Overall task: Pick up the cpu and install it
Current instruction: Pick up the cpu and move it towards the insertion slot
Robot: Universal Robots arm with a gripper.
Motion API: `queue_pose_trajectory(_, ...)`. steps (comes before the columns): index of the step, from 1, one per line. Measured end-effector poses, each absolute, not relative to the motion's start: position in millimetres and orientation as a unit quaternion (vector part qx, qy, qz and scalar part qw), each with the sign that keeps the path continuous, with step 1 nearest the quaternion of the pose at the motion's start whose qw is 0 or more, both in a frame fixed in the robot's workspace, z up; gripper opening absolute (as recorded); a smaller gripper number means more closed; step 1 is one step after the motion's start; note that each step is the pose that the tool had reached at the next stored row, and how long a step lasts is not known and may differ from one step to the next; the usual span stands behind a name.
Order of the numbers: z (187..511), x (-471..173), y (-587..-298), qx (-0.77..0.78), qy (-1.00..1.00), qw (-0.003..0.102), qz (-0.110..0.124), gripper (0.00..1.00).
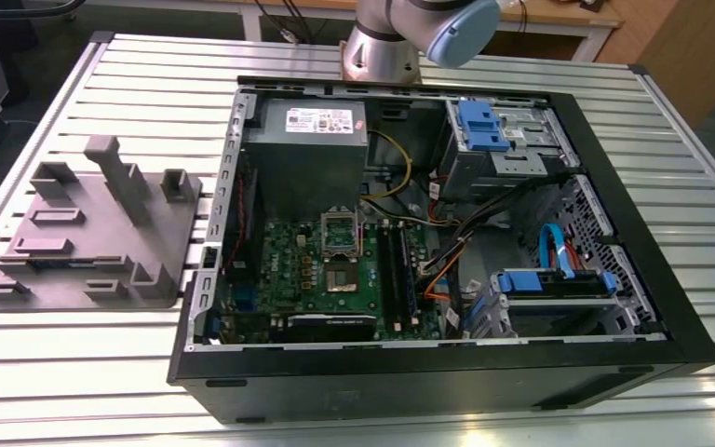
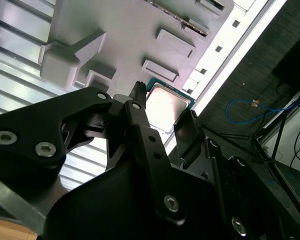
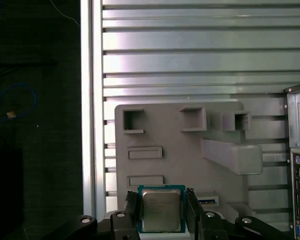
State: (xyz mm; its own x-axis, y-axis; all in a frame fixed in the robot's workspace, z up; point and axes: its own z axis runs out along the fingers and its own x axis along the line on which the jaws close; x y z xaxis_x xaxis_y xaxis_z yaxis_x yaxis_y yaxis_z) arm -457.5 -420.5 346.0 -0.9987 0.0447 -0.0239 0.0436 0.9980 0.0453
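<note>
Black fingers [image 3: 132,205] of the gripper [image 3: 161,194] clamp two opposite edges of the cpu [image 3: 161,210], its silver top showing in both wrist views. Behind it lies the grey tray [image 3: 180,165] on the slatted table [image 3: 190,50]. In the exterior view the tray sits on the exterior view's left of the open computer case [image 1: 606,186], whose board [image 1: 314,275] carries the socket frame [image 1: 338,226].

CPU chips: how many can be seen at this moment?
1. The cpu is held in the claw, over the grey tray, in both wrist views. Another could be hidden inside the computer case.
</note>
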Motion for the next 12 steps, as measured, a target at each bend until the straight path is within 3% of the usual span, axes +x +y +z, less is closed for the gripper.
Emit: queue_pose_trajectory(12,346.1,-456.2,-420.5,0.022,0.999,0.012,0.022,0.47)
